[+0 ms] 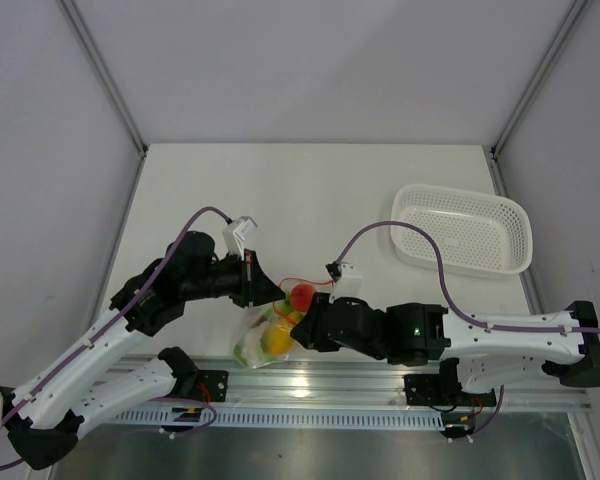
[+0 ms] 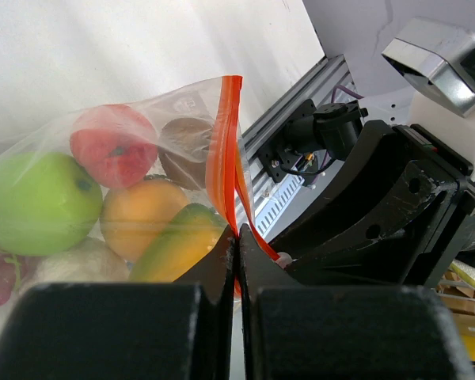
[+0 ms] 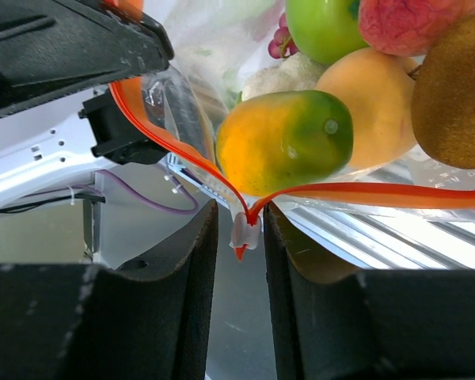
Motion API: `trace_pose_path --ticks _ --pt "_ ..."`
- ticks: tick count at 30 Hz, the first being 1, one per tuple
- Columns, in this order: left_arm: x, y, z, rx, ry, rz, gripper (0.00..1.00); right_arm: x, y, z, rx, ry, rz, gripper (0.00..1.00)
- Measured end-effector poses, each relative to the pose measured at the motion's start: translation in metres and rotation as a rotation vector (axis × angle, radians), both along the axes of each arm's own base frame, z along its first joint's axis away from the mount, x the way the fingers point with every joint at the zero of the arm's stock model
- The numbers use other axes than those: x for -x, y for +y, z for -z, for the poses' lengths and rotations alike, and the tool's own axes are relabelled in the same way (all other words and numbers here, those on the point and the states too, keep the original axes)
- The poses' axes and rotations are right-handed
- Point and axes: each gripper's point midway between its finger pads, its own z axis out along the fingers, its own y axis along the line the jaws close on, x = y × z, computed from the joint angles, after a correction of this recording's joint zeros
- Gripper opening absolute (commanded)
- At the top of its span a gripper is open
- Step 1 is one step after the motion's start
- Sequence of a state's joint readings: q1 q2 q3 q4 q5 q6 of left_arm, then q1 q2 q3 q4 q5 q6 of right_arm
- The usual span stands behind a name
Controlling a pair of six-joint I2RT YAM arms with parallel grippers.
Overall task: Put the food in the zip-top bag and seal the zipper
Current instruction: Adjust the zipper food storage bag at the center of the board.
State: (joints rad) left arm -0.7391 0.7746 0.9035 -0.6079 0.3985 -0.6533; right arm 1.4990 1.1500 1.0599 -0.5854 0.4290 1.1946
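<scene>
Now left gripper (image 2: 237, 235) pinches the zipper (image 2: 222, 158); right gripper (image 3: 240, 215) straddles its slider (image 3: 245, 232), grip unclear; food (image 2: 39, 202) fills the zip-top bag (image 2: 184, 99).

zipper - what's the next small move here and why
Likely: close the right claw on the white slider sitting between its fingers and draw it along the zipper, toward the left claw, which is pinching the strip. The food is inside the zip-top bag, yet the two tracks part at the slider, so the mouth looks unsealed.
</scene>
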Motion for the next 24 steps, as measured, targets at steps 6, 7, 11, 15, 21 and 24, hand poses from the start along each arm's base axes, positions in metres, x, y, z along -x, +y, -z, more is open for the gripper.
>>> trace_pose_path --ticks 6,7,11,15,21,24 --pt "0.0 0.0 0.0 0.0 0.0 0.0 0.01 -0.003 0.004 -0.004 -0.026 0.005 0.013 0.27" --pt "0.0 0.0 0.0 0.0 0.0 0.0 0.01 -0.004 0.004 -0.003 -0.024 0.006 0.017 0.25" --pt "0.0 0.0 0.0 0.0 0.0 0.0 0.01 -0.01 0.003 0.0 -0.017 0.011 0.038 0.14" --pt "0.0 0.0 0.0 0.001 -0.001 0.0 0.01 -0.013 0.005 0.007 0.0 0.016 0.05 0.03" --pt "0.001 0.001 -0.001 0.003 -0.004 -0.002 0.01 -0.015 0.009 0.013 0.061 -0.007 0.028 0.0" --pt "0.001 0.005 -0.003 0.004 -0.018 -0.018 0.01 -0.015 0.011 0.005 0.108 -0.06 -0.027 0.0"
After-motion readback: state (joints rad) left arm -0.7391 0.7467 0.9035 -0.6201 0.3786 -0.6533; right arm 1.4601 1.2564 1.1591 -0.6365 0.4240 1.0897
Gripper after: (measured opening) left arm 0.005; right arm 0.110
